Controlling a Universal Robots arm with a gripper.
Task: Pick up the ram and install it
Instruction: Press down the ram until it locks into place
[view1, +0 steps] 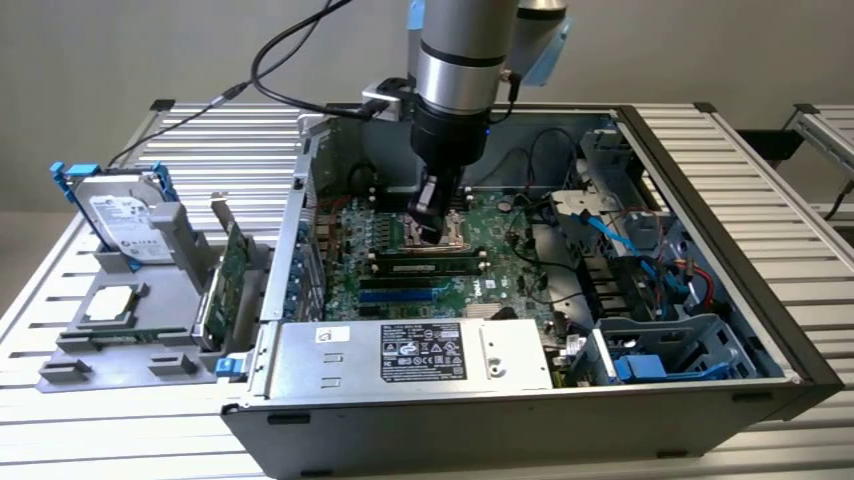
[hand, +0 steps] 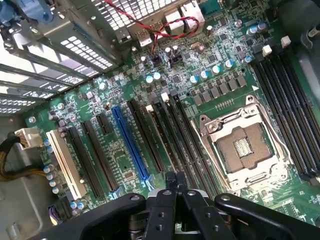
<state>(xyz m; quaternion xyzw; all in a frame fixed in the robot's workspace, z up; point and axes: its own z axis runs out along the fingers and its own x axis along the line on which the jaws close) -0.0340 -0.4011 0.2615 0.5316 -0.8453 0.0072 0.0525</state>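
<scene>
The power supply (view1: 414, 355), nearest the exterior camera, carries a white-and-black label whose print is too small to read. Behind it, the gripper (view1: 430, 222) hangs inside the open computer case (view1: 747, 300) over the motherboard (hand: 165, 85), its fingers (hand: 176, 181) pressed together with nothing visible between them. The ram (view1: 430, 266) sits seated in a slot beside the CPU socket (hand: 245, 147).

Motherboard (hand: 200, 75): green, with black slots, one blue slot (hand: 129, 142) and one white slot (hand: 65, 162). CPU socket frame (hand: 245, 145): silver. Gripper (hand: 175, 182): black. Bench (view1: 747, 150): silver, ribbed. Hard drive (view1: 123, 215): grey, blue rails. Power supply (view1: 414, 355): grey with black label.
</scene>
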